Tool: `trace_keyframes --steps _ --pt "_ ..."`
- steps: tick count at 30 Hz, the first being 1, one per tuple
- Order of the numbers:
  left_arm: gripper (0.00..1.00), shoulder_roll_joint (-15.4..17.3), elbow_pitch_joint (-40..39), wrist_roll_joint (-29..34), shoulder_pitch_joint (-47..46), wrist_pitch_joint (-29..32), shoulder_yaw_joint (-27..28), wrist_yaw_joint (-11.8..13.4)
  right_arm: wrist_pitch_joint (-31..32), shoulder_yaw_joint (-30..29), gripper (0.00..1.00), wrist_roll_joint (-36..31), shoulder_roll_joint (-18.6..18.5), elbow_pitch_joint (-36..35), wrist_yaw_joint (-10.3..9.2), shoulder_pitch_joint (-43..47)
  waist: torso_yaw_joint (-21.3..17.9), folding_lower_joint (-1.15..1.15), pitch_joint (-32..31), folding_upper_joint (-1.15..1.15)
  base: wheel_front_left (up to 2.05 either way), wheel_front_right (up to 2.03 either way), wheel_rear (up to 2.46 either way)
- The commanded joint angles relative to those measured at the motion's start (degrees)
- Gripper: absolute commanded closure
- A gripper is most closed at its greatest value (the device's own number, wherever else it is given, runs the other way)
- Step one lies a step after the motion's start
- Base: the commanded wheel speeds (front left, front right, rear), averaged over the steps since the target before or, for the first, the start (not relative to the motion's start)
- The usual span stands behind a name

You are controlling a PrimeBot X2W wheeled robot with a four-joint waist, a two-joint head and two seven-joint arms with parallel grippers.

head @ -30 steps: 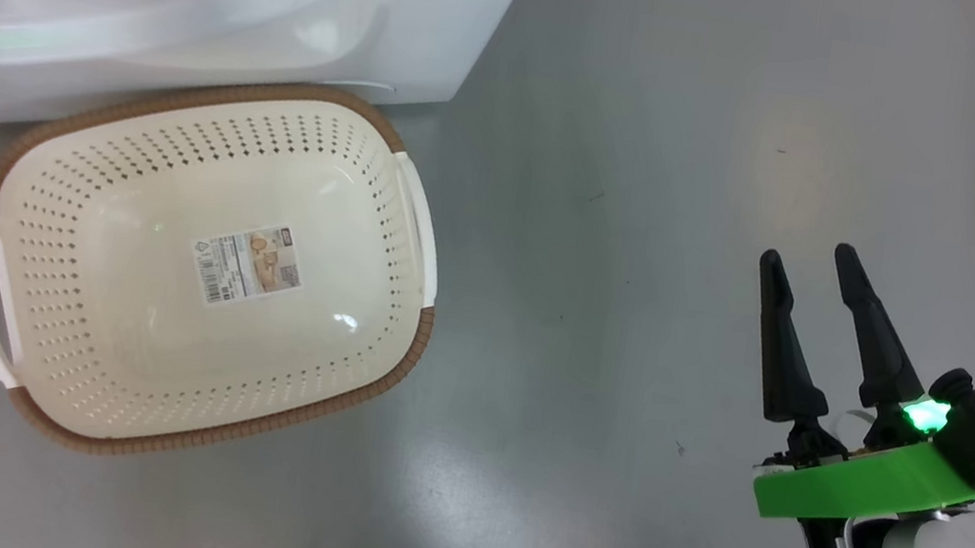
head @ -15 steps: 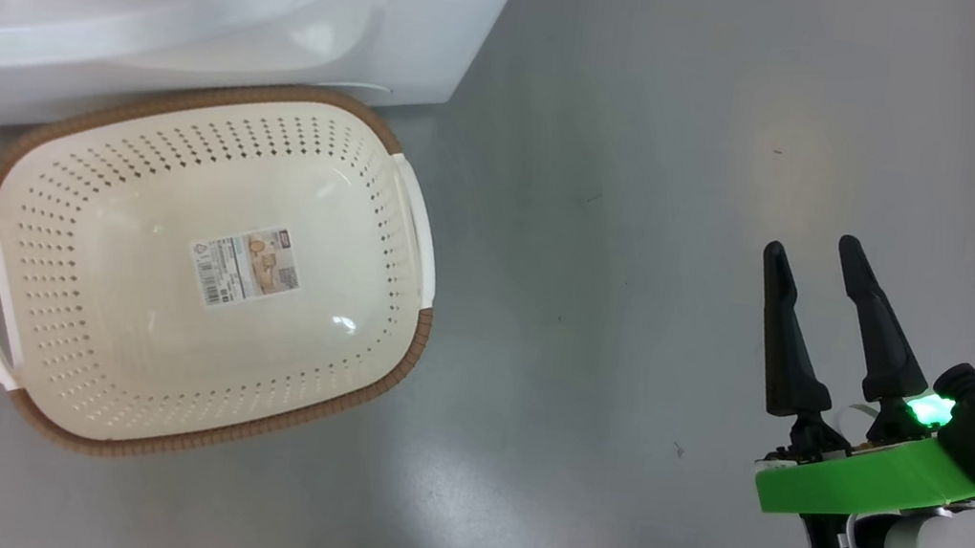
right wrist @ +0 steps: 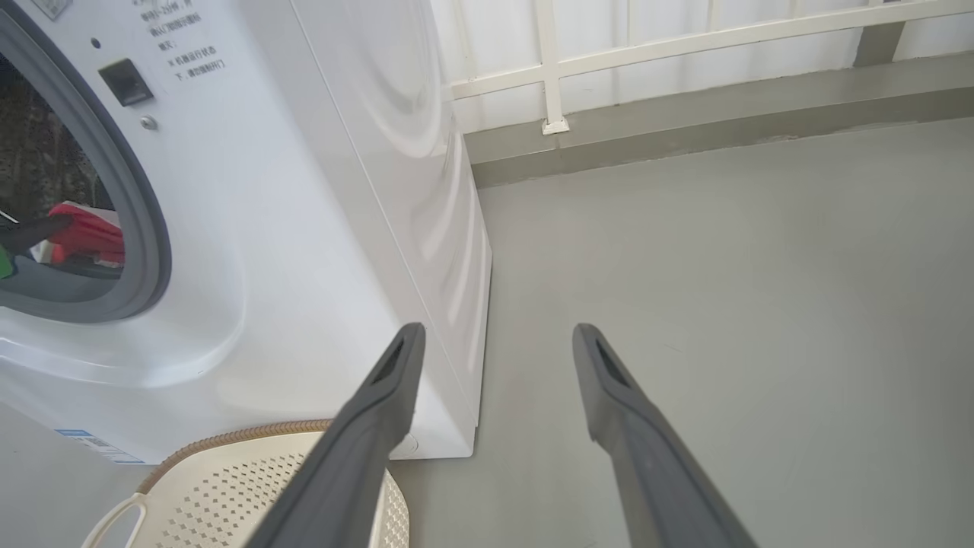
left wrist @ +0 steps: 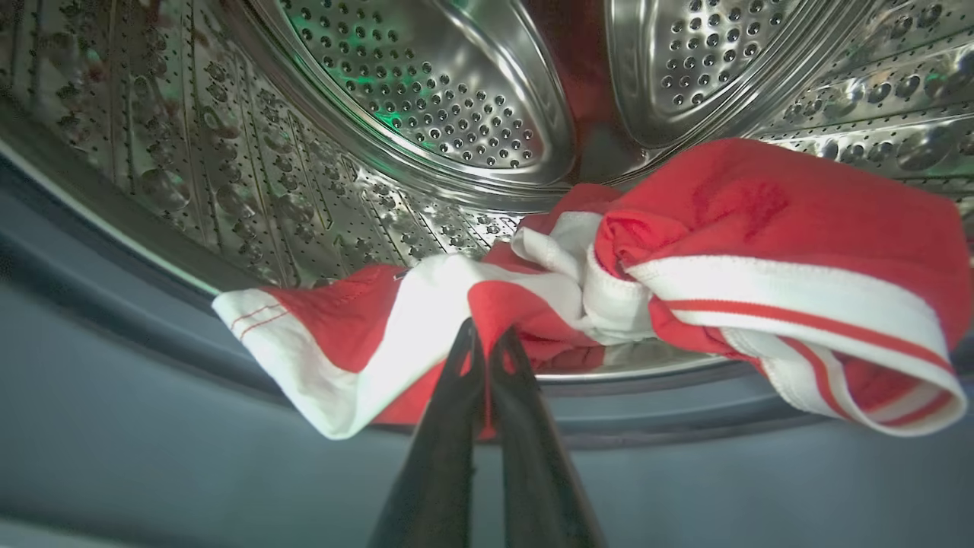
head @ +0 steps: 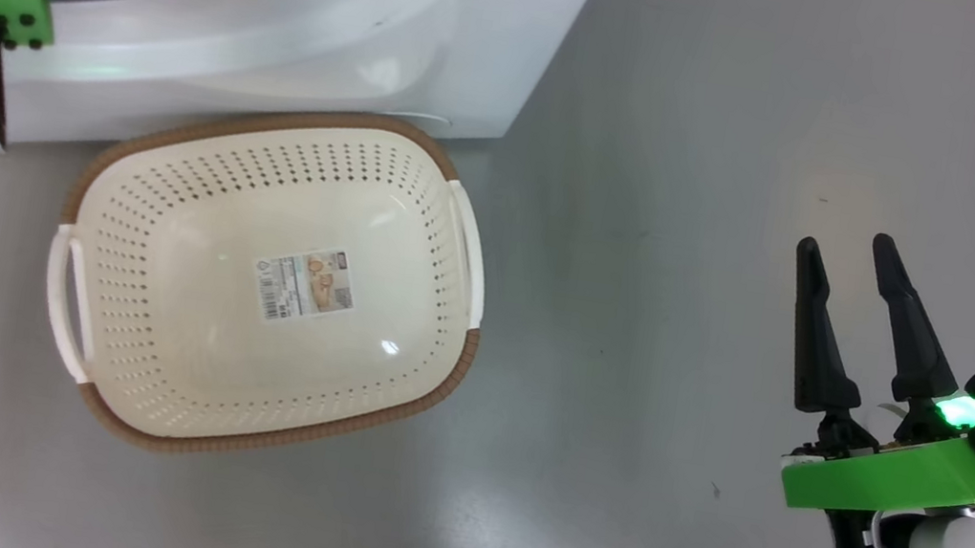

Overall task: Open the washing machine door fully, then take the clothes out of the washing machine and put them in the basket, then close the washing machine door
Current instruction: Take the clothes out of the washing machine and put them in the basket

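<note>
Inside the washing machine (right wrist: 304, 228) your left gripper (left wrist: 483, 339) pinches the clothes (left wrist: 761, 213); your right gripper (head: 845, 243) hangs spread, right of the basket (head: 157, 283)

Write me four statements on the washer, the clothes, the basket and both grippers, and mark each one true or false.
1. The cream-white perforated plastic basket stands on the grey floor in front of the white box-shaped washing machine, with no clothes in it. True.
2. The left gripper has its fingers shut on the bright red and white fabric clothes. True.
3. The right gripper grips the basket's handle. False: it is open and holds nothing, above the floor to one side of the basket.
4. The clothes lie on the floor. False: they lie in the machine's perforated steel drum, at its mouth.
</note>
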Motion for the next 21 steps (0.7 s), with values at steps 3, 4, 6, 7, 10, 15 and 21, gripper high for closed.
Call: trace_keyframes --steps 3,4,6,7,10,15,21 --pt "1.0 1.5 -6.2 -1.4 3.7 -0.7 1.9 -0.4 -0.4 -0.1 0.0 -0.1 -0.8 -1.5 0.36 1.6 2.1 0.0 -1.7 0.0 0.0 0.0 0.0" --pt "1.0 1.2 -7.8 -1.7 4.8 -0.7 2.2 -0.5 -0.4 -0.2 0.0 -0.2 -0.9 -1.5 0.36 1.7 2.4 0.0 -2.0 0.0 0.0 0.0 0.0" --pt "1.0 0.5 -11.0 -2.4 7.0 -0.7 3.2 -0.4 -0.4 -0.6 0.0 -0.3 -1.0 -1.5 0.36 2.1 3.1 0.0 -2.7 0.0 0.0 0.0 0.0" --pt "1.0 0.1 -12.6 -2.8 8.0 -0.7 3.8 -0.4 -0.4 -0.9 0.0 -0.3 -1.1 -1.5 0.36 2.3 3.5 0.0 -3.0 0.0 0.0 0.0 0.0" --pt "1.0 -1.1 -17.2 -3.1 11.3 -0.7 5.0 -0.4 -0.4 -1.8 0.0 -0.5 -1.3 -1.6 0.36 3.0 4.7 0.0 -4.0 0.0 0.0 0.0 0.0" --pt "1.0 -3.4 -24.7 -2.8 17.1 -0.7 7.0 -0.5 -0.4 -2.7 0.0 -0.7 -1.7 -1.5 0.36 4.3 6.4 0.0 -5.9 0.0 0.0 0.0 0.0" --pt "1.0 -5.6 -33.5 -0.9 23.4 -0.7 8.5 -1.5 -0.4 -3.2 0.0 -0.8 -2.2 -1.4 0.36 5.5 7.7 0.0 -7.9 0.0 0.0 0.0 0.0"
